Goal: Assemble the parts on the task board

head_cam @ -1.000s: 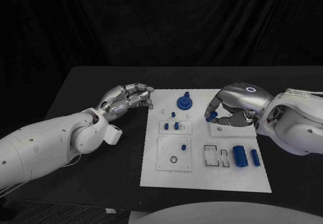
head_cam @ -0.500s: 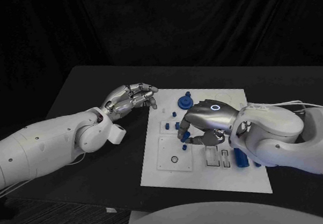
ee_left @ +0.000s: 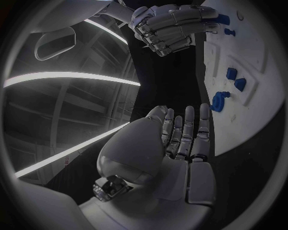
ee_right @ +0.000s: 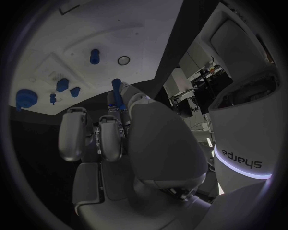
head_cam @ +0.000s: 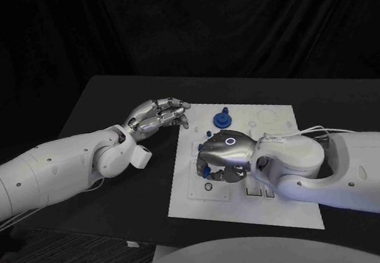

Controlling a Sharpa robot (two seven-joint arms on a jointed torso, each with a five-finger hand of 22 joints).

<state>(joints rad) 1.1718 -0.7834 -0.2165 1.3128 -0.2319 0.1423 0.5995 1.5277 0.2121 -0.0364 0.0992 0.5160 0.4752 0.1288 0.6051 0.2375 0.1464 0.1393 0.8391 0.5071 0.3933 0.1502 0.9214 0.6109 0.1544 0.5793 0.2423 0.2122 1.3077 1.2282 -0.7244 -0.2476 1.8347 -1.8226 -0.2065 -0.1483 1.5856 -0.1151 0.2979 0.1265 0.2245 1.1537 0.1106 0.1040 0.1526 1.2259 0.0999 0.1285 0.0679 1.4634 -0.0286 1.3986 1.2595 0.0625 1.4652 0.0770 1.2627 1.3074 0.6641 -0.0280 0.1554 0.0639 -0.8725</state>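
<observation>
The white task board [head_cam: 285,207] lies in the middle of the black table. My right hand [head_cam: 220,159] hovers low over the board's left-middle area. It pinches a small blue peg [ee_right: 116,87] between thumb and fingertips. Beneath it in the right wrist view are another blue peg [ee_right: 94,56] standing in the board, a black ring [ee_right: 124,60] and a blue knob [ee_right: 26,97]. My left hand [head_cam: 158,116] stays at the board's far left corner, holding nothing, fingers stretched out [ee_left: 186,134]. The blue knob [head_cam: 221,119] stands at the board's far side.
Two small blue pieces [ee_left: 235,79] sit on the board next to the knob [ee_left: 220,101]. The bulky white right forearm [head_cam: 340,166] covers the board's right half. Bare black table [head_cam: 115,203] surrounds the board.
My right hand has swept leftwards across the board from its right-middle to its left-middle, carrying the blue peg. The left hand has hardly moved.
</observation>
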